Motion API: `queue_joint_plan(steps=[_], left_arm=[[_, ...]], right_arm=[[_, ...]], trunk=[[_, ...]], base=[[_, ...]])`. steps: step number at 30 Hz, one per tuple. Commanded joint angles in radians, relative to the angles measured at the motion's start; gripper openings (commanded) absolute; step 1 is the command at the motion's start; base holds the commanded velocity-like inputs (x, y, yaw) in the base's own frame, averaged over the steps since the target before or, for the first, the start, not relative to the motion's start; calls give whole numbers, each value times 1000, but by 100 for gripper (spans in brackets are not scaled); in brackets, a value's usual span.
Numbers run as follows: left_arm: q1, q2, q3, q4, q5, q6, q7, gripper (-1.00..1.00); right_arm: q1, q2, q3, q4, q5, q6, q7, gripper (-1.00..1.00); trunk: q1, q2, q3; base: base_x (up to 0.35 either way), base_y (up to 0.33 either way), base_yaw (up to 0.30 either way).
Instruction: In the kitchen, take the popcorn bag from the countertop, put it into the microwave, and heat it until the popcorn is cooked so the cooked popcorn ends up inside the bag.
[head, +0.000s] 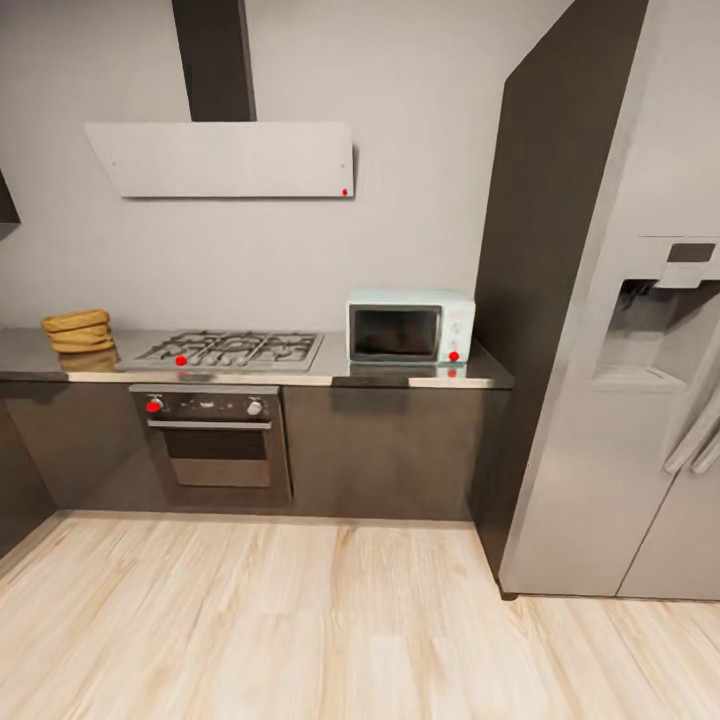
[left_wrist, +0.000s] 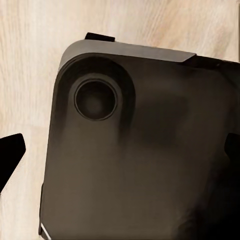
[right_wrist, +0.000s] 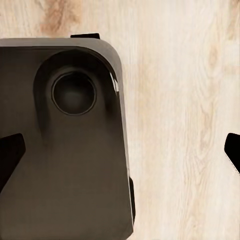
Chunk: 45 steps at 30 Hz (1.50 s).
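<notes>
Popcorn bag (head: 78, 331) sits at the left end of the table (head: 400, 377), left of the hob (head: 232, 350). The microwave (head: 410, 326) stands near the right end with its door shut, beside the tall dark unit (head: 545, 250). Both wrist views look down at the robot base (left_wrist: 135, 150) over wood floor (right_wrist: 185, 100); each end effector's fingertips stand wide apart, holding nothing.

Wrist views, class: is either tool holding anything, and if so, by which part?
Nothing is held. Both wrist views look down between spread finger tips at the robot's dark base and wood floor. The popcorn bag sits on the countertop.
</notes>
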<state>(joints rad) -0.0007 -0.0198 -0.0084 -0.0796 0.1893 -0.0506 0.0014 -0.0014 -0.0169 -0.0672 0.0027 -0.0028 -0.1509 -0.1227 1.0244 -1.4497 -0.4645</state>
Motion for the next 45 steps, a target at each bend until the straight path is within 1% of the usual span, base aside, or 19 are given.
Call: queue_joint_plan(steps=[1, 13, 32, 41, 45], left_arm=[[0, 0, -1, 0, 7, -2, 0, 100], [0, 0, -1, 0, 12, 0, 0, 100], [0, -2, -1, 0, 9, 0, 0, 100], [0, -2, -1, 0, 7, -3, 0, 100], [0, -1, -1, 0, 7, -11, 0, 100]], right_arm=[[0, 0, -6, 0, 0, -5, 0, 100], [0, 0, -6, 0, 0, -5, 0, 100], [0, 0, -7, 0, 0, -6, 0, 100], [0, 2, -8, 0, -2, -6, 0, 100], [0, 1, -8, 0, -1, -6, 0, 100]], trunk=[[1, 0, -1], [1, 0, -1], [1, 0, -1], [1, 0, -1], [1, 0, -1]], base=[[326, 0, 0], [326, 0, 0], [326, 0, 0], [326, 0, -187], [321, 0, -78]])
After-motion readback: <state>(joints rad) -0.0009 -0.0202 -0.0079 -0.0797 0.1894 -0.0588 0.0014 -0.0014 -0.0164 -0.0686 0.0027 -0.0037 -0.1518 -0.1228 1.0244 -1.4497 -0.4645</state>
